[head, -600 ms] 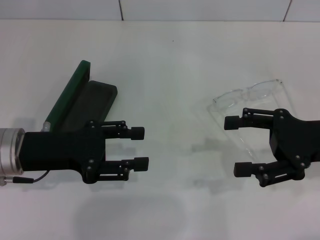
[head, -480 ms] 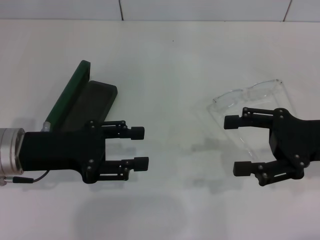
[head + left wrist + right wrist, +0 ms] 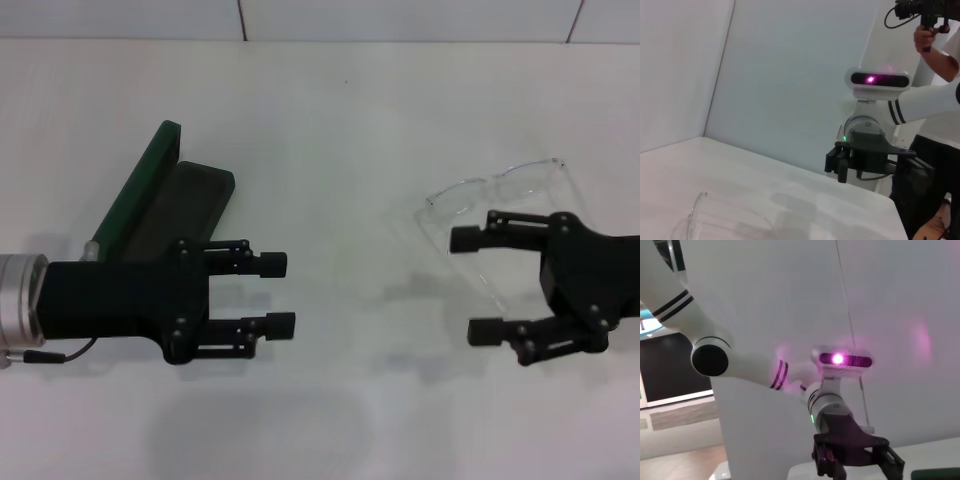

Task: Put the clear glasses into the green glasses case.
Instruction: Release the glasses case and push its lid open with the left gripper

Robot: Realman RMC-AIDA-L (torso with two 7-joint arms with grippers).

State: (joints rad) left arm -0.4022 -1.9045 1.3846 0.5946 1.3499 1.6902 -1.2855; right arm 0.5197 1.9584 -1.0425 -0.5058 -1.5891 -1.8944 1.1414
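Observation:
The clear glasses (image 3: pixel 497 188) lie on the white table at the right, their front toward the far side and their thin temple arms running back under my right gripper (image 3: pixel 472 286). That gripper is open, over the temple arms, with nothing held. The green glasses case (image 3: pixel 137 192) lies open at the left, its green lid raised along the left of the dark lined tray (image 3: pixel 185 210). My left gripper (image 3: pixel 279 293) is open and empty, just in front of the case's near end. The left wrist view catches the glasses (image 3: pixel 696 216) and the right gripper (image 3: pixel 840 164) farther off.
The white table (image 3: pixel 340 130) stretches between the two grippers and ends at a tiled wall behind. In the right wrist view the left gripper (image 3: pixel 856 456) shows with a corner of the case (image 3: pixel 936 473). A person holding a camera (image 3: pixel 930 30) stands beyond the table.
The right gripper has stayed almost in place over the glasses' temple arms. The left gripper has barely moved. Glasses and case lie as before.

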